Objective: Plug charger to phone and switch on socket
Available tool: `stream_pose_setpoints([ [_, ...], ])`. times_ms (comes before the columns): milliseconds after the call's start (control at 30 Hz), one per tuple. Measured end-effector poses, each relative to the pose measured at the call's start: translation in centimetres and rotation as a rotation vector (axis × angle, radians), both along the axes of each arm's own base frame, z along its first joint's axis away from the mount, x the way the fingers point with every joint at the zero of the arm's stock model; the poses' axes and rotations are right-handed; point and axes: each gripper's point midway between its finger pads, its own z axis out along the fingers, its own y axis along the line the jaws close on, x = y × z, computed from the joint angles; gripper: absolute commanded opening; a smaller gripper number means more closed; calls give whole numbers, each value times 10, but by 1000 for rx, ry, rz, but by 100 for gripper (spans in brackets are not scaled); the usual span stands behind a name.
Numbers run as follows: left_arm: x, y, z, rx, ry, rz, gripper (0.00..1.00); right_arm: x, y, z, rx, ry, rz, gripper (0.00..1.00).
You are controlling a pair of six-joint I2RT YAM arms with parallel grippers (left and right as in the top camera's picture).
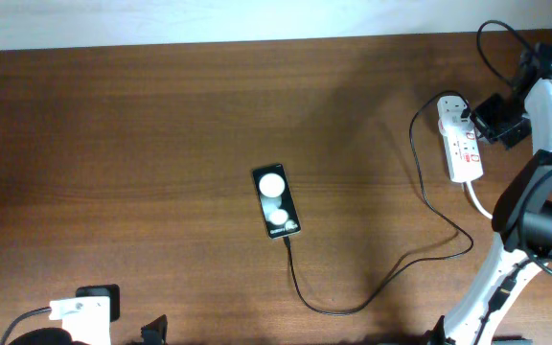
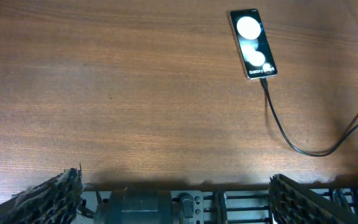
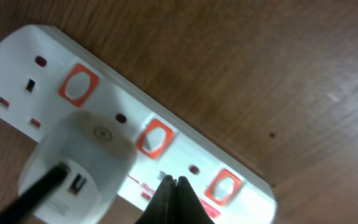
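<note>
Table [image 1: 113, 144]: nothing in the way.

Socket [image 3: 182, 146] lies directly under the right gripper [image 3: 173, 183]. The fingers are pinched together with nothing held, tips just over the strip face.

Phone [image 1: 276, 201] is well away from that hand, face up, out ahead of the left gripper [image 2: 176, 182]. The left gripper is spread wide and empty.

Charger [image 2: 278, 121]: the tip looks seated in the phone's near end, and the white plug [image 3: 73, 155] sits in the strip just beside the right fingertips.

So plugging looks done and switch-on is the step in hand. The tips sit a bit past the middle red switch [image 3: 154, 137], which I judge feeds that plug. Next move: nudge back over that rocker and press straight down, tips kept shut.
</note>
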Motion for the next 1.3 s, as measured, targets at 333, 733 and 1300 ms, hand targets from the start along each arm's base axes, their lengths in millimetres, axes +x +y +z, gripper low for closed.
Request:
stream_pose_setpoints([
  [333,0,0,0,0,0,0,99,21,2,-14,45,-70,9,4],
  [733,0,0,0,0,0,0,99,22,4,-30,117,-69,32,4],
  [1300,0,0,0,0,0,0,99,-21,-15,-26,246,1,-67,4],
])
